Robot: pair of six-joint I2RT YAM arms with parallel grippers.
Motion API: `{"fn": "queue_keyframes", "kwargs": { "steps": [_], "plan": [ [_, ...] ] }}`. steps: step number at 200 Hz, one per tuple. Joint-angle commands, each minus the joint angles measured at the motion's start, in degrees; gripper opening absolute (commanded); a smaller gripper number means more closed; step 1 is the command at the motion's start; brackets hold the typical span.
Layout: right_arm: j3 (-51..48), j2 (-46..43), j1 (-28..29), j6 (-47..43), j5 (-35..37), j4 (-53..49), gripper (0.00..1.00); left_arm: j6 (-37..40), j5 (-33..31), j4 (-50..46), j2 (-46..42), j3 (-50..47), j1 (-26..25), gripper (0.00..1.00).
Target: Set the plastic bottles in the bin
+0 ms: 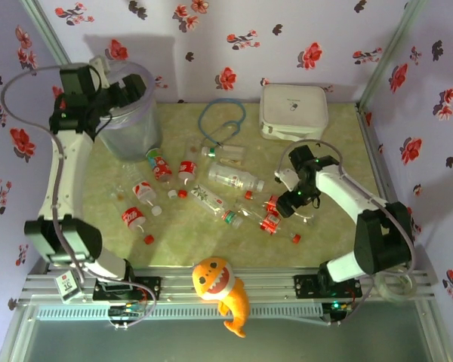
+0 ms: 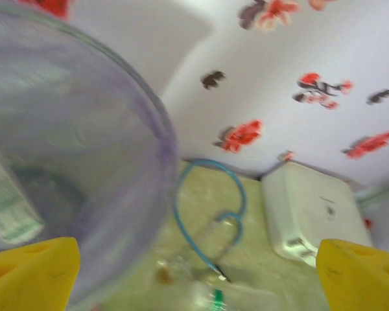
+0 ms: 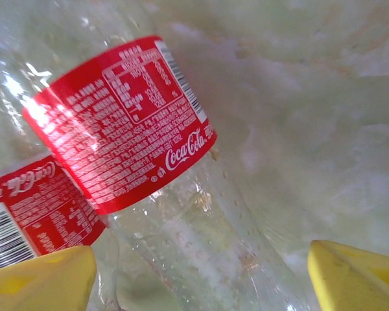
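The right hand (image 3: 194,275) hung open low over a red-labelled bottle (image 3: 123,129), with its yellow fingers (image 3: 356,275) wide apart and touching nothing. In my judgement the first risk was here. This bottle was round and smooth and lay against a second bottle (image 3: 32,207), so closing fingers could catch both, or could push the clear body aside and make it roll on the counter (image 3: 311,116). The thin plastic could also bend in the grip and slip out during a lift. Farther away, the left hand (image 1: 128,89) was at the rim of the bin (image 1: 132,128), open too and holding nothing. A careless move of that arm could push the light bin or tip it. As for position, the red-labelled bottle lay under the right hand, its clear body running between the two fingers and its label just ahead of them. The other bottles (image 1: 234,179) lay scattered in the middle of the counter, well apart from the left hand. The bin stood at the far left corner. Through its wall the left wrist view showed one bottle with a white-and-green label (image 2: 10,207) already inside.
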Motion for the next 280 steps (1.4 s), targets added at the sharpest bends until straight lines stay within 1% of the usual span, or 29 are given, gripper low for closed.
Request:
{"fn": "queue_keyframes", "kwargs": {
  "steps": [1,20,60,79,99,105,132,167,193,212,228,243,259,268,280],
  "plan": [
    [-0.8,2.6,0.3,-2.0,0.6,0.1,0.85,-6.2,4.3,7.2,-5.4,-9.1,-1.3,0.94],
    [-0.4,4.1,0.3,-1.5,1.4,1.8,0.82,-7.4,5.0,7.7,-8.9,-14.4,-2.4,0.94],
    [-0.2,7.4,0.3,-0.7,-0.9,4.5,0.75,-9.9,5.6,9.3,-13.8,-22.3,-3.6,0.94],
    [0.0,9.4,0.3,-0.5,-1.5,4.8,0.69,-10.8,5.6,9.8,-14.8,-23.9,-3.9,0.93],
    [0.2,10.1,0.3,-0.6,-0.8,4.2,0.68,-11.2,5.6,10.1,-15.0,-24.4,-4.4,0.93],
    [0.1,10.1,0.4,-0.7,-0.7,4.0,0.66,-11.4,5.6,10.3,-15.0,-24.5,-4.5,0.93],
    [0.7,8.1,0.3,-0.6,0.3,2.4,0.60,-12.4,5.6,11.5,-14.3,-25.0,-5.2,0.93],
    [2.7,2.4,0.2,0.3,3.4,-0.5,0.53,-13.4,5.6,12.4,-13.6,-25.1,-6.9,0.93],
    [4.9,-1.3,-0.4,1.1,4.9,-1.3,0.51,-14.5,5.6,13.9,-13.1,-25.5,-9.1,0.93],
    [6.7,-3.3,-0.5,2.7,3.8,-0.3,0.50,-15.5,5.9,15.1,-12.7,-25.9,-11.5,0.94],
    [8.6,-4.6,-0.5,7.6,0.2,3.0,0.49,-18.4,8.8,20.5,-12.2,-28.3,-14.9,0.95],
    [9.0,-5.9,-0.5,13.4,-8.7,8.5,0.48,-21.8,12.2,28.5,-10.9,-31.7,-18.8,0.97],
    [7.2,-7.5,-0.4,20.4,-18.9,17.8,0.41,-24.3,15.1,37.2,-8.7,-34.7,-22.2,0.95],
    [6.5,-7.7,-0.4,24.3,-22.9,22.2,0.39,-24.7,16.5,40.5,-7.5,-35.7,-23.9,0.95],
    [5.9,-7.5,-0.2,28.5,-27.4,26.3,0.39,-24.8,16.6,44.5,-6.1,-36.8,-26.3,0.95]
  ]
}}
